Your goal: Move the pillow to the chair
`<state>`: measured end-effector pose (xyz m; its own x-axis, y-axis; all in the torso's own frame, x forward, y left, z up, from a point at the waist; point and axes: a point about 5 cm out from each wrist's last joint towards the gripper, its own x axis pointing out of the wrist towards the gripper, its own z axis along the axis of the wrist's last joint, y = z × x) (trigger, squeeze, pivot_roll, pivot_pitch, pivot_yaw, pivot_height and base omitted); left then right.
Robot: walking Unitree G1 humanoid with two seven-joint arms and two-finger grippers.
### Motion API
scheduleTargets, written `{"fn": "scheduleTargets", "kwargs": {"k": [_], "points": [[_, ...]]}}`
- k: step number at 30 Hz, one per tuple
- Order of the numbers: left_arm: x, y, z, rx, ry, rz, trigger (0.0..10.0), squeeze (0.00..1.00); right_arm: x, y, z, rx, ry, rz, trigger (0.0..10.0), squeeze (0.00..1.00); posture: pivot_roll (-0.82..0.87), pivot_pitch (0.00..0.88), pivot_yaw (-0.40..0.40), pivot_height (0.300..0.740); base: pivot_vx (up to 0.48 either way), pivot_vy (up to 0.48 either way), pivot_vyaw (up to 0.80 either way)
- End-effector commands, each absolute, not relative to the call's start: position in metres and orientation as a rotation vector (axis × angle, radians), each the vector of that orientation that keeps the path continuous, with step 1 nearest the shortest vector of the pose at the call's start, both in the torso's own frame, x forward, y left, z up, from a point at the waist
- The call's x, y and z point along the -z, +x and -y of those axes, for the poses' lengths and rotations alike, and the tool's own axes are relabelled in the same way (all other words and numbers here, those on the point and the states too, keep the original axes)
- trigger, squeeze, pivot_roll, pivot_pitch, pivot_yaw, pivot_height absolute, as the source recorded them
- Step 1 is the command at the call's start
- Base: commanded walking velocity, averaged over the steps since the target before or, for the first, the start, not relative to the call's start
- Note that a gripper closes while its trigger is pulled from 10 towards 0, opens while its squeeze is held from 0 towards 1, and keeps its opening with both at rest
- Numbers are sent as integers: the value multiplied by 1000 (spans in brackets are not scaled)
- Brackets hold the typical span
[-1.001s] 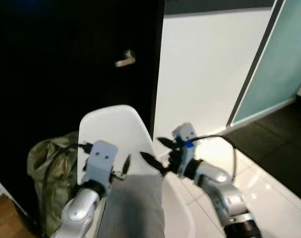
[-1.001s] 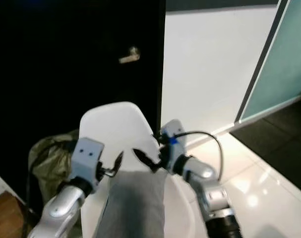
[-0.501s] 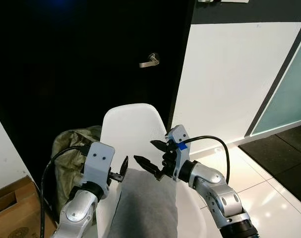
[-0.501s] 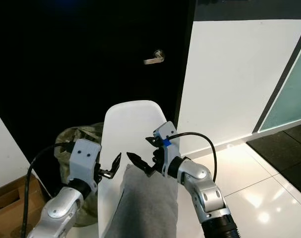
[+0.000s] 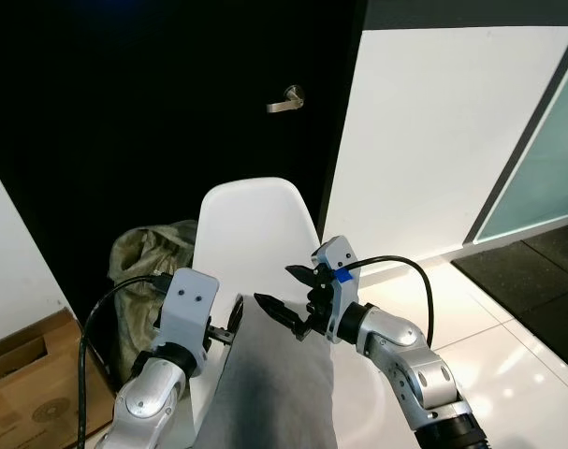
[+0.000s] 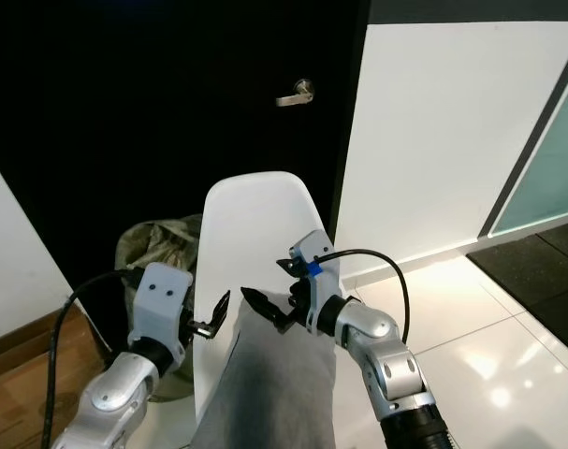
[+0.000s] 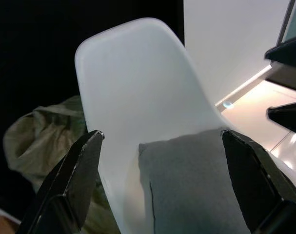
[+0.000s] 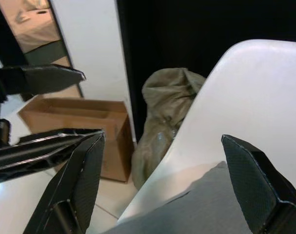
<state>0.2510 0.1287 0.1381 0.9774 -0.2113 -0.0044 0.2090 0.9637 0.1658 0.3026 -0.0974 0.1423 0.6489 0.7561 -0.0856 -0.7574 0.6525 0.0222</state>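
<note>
A white moulded chair [image 5: 251, 234] stands in front of a black door [image 5: 152, 112], its curved backrest rising toward the door and its seat toward the robot. A grey pillow [image 5: 274, 393] lies on the seat with its long axis running from the robot toward the backrest; its far short edge leans up against the lower part of the backrest, and its near end runs out of the head views at the bottom. The pillow covers the middle of the seat, leaving a white strip of chair bare on each side.

The left gripper [image 5: 235, 320] hovers just beside the pillow's far left corner, its two black fingers spread apart with nothing between them. The right gripper [image 5: 288, 295] sits at the far right corner, fingers [image 5: 274, 310] also spread wide, the lower one just above the fabric; whether it touches cannot be told.

Left of the chair, close against it, slumps an olive-green bag [image 5: 152, 271], and beyond that a cardboard box [image 5: 21, 374] sits on the white tiled floor. To the right the glossy white tiled floor [image 5: 508, 346] lies open, bounded by a white wall [image 5: 424, 140] and a frosted glass panel [image 5: 546, 159]. A metal lever handle [image 5: 284, 101] sits on the door above the backrest.
</note>
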Motion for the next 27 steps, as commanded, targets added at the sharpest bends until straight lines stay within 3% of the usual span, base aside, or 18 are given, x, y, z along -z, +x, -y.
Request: {"fn": "scheduleTargets", "kwargs": {"k": [1, 17, 27], "points": [[-134, 250, -130, 213, 171, -12, 10000, 0, -141, 303, 97, -860, -20, -104, 10000, 0, -141, 0, -62, 697, -416, 0, 0], [-134, 249, -128, 219, 188, -15, 10000, 0, -140, 302, 96, -858, -60, -106, 10000, 0, -144, 8, -60, 697, -408, 0, 0], [-139, 250, -124, 237, 226, -12, 10000, 0, -139, 302, 96, -845, -84, -115, 10000, 0, -147, 10, -59, 697, 0, 0, 0]]}}
